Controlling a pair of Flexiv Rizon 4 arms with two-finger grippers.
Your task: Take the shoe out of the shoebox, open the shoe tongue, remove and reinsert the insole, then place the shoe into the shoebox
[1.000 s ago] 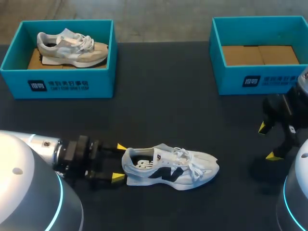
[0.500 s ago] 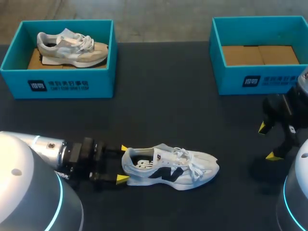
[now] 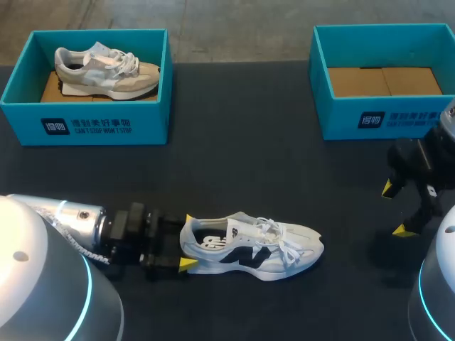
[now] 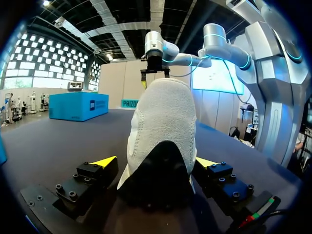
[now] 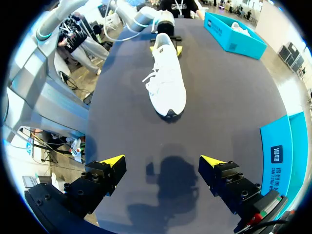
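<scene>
White mesh sneaker (image 3: 249,249) with a dark side logo is lying on its sole near the front edge of the black table (image 3: 234,163), about midway along it, toe pointing to the right edge.
Left gripper (image 3: 187,241) is straddling the heel with its fingers spread, one on each side, and not clearly pinching yet. It seems to be getting ready to brace the shoe, so it should close low on the stiff heel and keep the sole flat. Right gripper (image 3: 395,209) is hanging open and empty near the right edge, well apart from the toe. Loose laces are lying over the tongue and may get in the way. A teal cardboard shoebox (image 3: 106,126) holding a grey sneaker (image 3: 106,69) is sitting at the far left corner, and an empty teal shoebox (image 3: 384,117) at the far right corner.
</scene>
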